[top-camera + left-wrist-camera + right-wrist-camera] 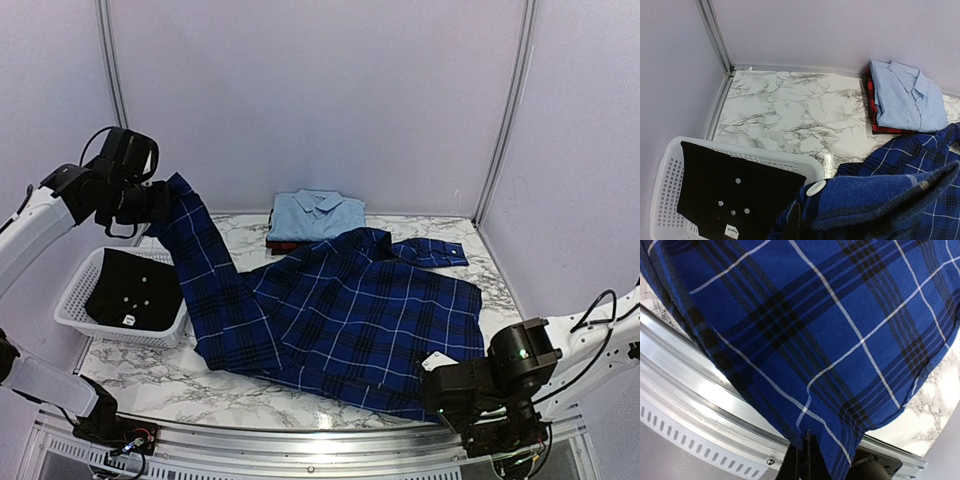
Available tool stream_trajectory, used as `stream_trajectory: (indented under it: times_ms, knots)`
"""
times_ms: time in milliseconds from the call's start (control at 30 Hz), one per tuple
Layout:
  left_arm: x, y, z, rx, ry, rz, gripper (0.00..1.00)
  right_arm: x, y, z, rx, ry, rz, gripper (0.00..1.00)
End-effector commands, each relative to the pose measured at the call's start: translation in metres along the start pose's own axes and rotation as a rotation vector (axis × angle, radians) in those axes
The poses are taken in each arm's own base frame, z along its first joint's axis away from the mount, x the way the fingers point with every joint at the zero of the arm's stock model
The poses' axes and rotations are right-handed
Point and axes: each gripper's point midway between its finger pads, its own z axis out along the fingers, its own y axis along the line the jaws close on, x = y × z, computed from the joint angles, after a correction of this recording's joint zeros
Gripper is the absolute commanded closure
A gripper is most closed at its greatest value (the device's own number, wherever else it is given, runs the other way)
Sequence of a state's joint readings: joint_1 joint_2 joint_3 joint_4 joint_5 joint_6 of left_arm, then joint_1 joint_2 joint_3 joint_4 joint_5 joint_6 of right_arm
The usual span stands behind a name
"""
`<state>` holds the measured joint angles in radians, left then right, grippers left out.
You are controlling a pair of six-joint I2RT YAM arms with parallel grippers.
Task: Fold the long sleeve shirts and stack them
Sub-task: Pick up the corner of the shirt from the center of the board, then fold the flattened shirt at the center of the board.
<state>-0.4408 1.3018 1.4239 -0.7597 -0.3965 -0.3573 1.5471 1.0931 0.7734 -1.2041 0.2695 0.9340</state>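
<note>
Where the overhead camera looks down on the marble table (150,385), the navy plaid shirt (350,310) lies spread open across its middle, collar toward the far side and one sleeve stretched to the right. The left arm (60,205) holds the other sleeve raised off the table at the far left, the left jaws closed on its cuff. The right arm (520,370) sits low at the near right corner, the right jaws at the shirt's near hem. At the far centre the light blue shirt (318,215) lies folded on top of the folded red-and-black plaid shirt (283,245). A white slotted basket (75,300) stands at the left with a black garment (130,290) in it. In the left wrist view the navy cuff with its white button (816,188) fills the near right, hiding the jaws that grip it; the basket lies below it to the left and the two folded shirts are at the far right. In the right wrist view navy plaid cloth covers almost everything, its hem pinched between the closed dark fingers (796,467) at the bottom, just over the table's metal edge rail (700,400).
</note>
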Motion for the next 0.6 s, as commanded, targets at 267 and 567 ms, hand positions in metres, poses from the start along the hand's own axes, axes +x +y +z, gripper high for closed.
stream_trajectory:
  times_ms: [267,567]
  knots:
    - [-0.071,-0.098,-0.04,0.314,-0.218,0.121,1.0,-0.05,-0.068,0.0,0.281,-0.021,0.198,1.0]
    - [-0.102,-0.161,-0.023,0.397,-0.284,0.166,1.0,-0.087,-0.112,0.014,0.384,-0.028,0.344,1.0]
